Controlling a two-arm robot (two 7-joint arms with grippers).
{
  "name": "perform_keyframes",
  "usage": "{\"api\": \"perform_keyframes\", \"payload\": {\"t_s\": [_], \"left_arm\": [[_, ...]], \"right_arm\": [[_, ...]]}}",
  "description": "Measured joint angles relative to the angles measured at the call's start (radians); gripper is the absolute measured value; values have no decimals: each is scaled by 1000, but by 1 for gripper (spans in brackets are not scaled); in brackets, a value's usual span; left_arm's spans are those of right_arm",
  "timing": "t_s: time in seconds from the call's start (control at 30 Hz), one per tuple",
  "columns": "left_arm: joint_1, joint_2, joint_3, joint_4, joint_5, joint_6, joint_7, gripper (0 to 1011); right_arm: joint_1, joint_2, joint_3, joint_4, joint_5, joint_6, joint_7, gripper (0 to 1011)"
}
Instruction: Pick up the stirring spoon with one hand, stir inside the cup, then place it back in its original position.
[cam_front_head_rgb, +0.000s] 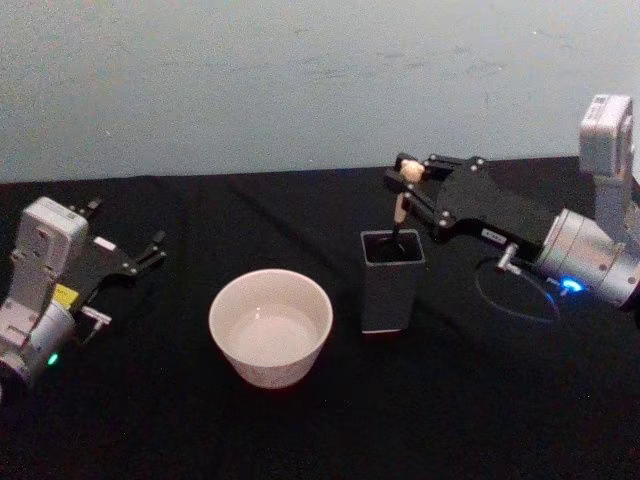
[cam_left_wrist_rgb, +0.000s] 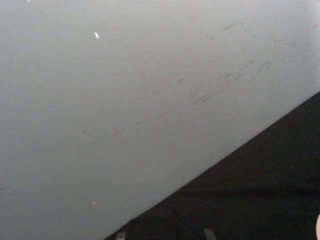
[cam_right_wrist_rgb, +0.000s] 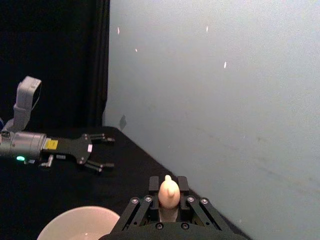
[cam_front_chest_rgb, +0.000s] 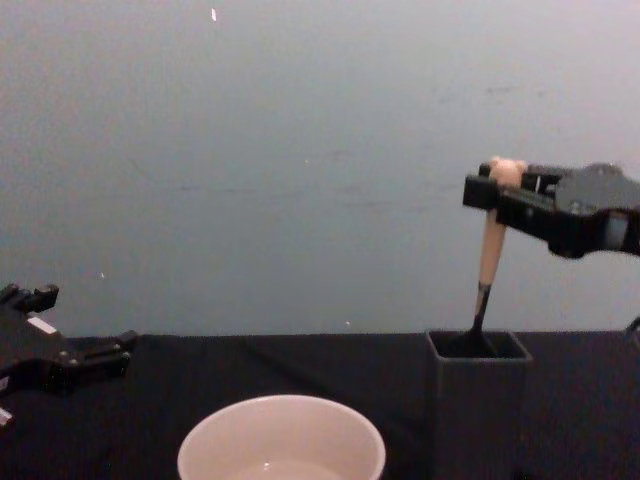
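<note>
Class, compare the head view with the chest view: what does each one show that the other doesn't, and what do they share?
Head view only: the holder's full height down to the black table, and the silver wrist behind the right pincer. Clearer in the chest view: the side-on line of the stirring spoon, its lower end inside the holder. Both: the cup, the left pincer open, the right pincer shut on the spoon's top.

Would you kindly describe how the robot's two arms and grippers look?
Both grippers are black two-finger linkage types on silver cylindrical wrists. The left gripper has a yellow label and a green light; the right gripper bears a small white label, a blue light, and a thin dark cable loop.
</note>
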Motion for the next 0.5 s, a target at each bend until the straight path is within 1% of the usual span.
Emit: {"api": "perform_keyframes", "payload": {"t_s": [0.23,0.5], "left_arm": [[0,0,0,0,0,0,0,1001],[0,0,0,0,0,0,0,1001]], "right_arm": [[-8,-18,-15,34,-12,31,-21,212],[-33,-42,-12,49,-22,55,-70,212]]}}
